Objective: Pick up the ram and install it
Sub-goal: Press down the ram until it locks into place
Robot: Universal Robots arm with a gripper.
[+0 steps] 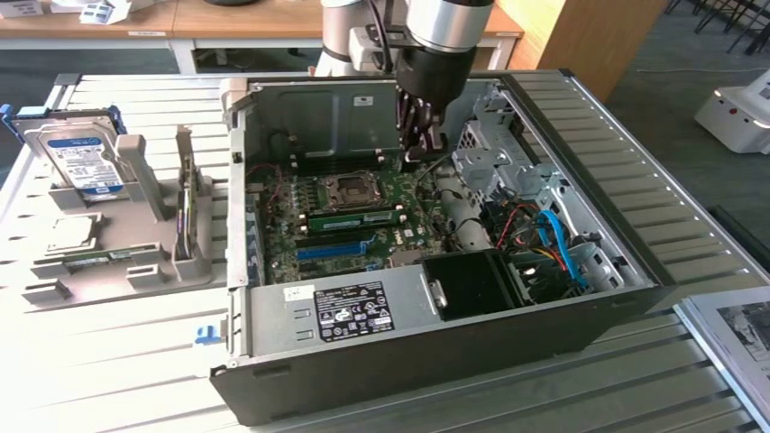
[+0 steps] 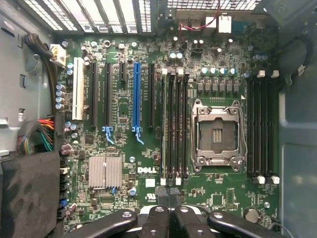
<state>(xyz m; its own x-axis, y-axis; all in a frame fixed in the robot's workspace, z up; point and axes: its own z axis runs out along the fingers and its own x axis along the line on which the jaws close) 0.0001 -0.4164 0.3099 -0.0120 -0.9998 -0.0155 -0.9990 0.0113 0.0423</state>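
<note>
The ram (image 1: 355, 219), a long green stick with a white label, stands on edge in a memory slot of the motherboard (image 1: 316, 194), between the CPU socket (image 1: 352, 188) and the blue slot (image 1: 331, 249). In the wrist view the ram (image 2: 164, 126) shows as a thin pale edge in the slot nearest the expansion slots. My gripper (image 1: 421, 149) hangs inside the open case, above the board's far side and apart from the ram. Its black fingers (image 2: 157, 223) are pressed together with nothing between them, and the gripper (image 2: 171, 218) is shut.
The open computer case (image 1: 601, 225) holds a drive cage (image 1: 493, 149), blue and red cables (image 1: 554, 239) and a power supply (image 1: 349, 311). On the exterior view's left, a grey rack (image 1: 108, 271) carries a hard drive (image 1: 82, 161), a green expansion card (image 1: 184, 194) and a CPU chip (image 1: 72, 233).
</note>
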